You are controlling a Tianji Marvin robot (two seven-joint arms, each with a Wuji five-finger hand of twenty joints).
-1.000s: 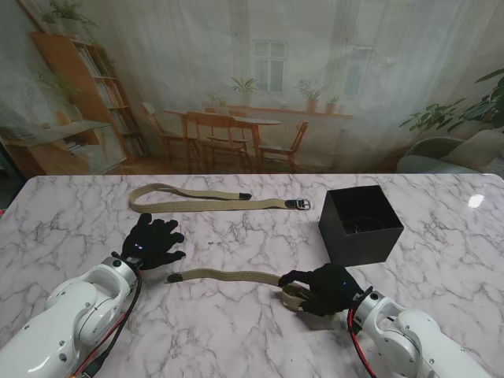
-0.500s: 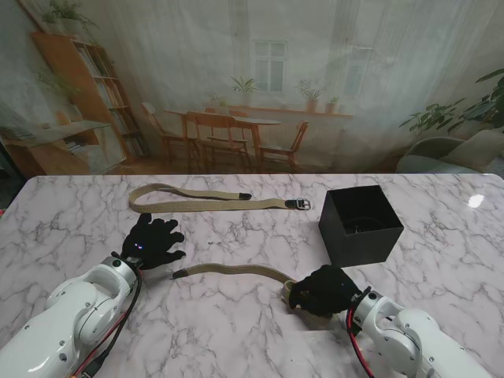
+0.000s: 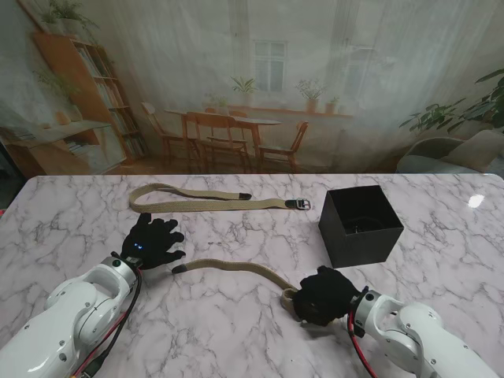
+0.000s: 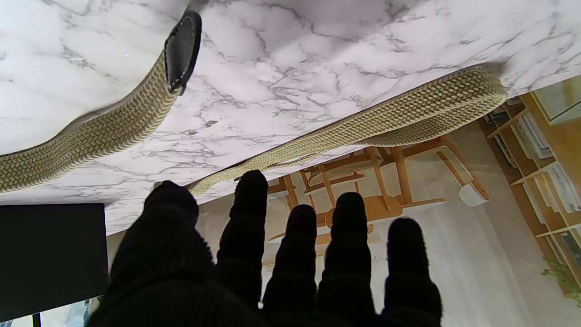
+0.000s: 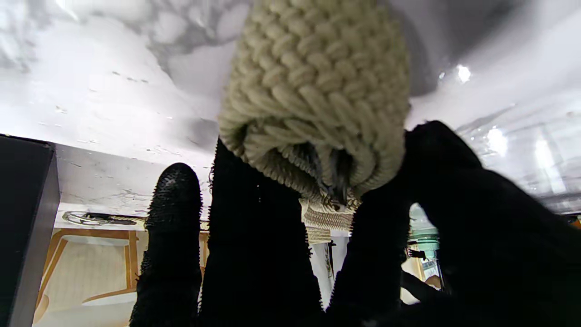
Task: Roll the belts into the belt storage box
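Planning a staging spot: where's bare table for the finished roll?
Bare marble between the far belt and near belt, and right of the box. Crowded around the right robot hand and the left robot hand by the belt tip.

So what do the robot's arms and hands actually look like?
Both arms are glossy white, rounded shells. Black and red cables run along the left arm and show at the right wrist. Each ends in a five-finger hand in a fuzzy black glove: left hand, right hand. A small blue light glows on the back of the left one.
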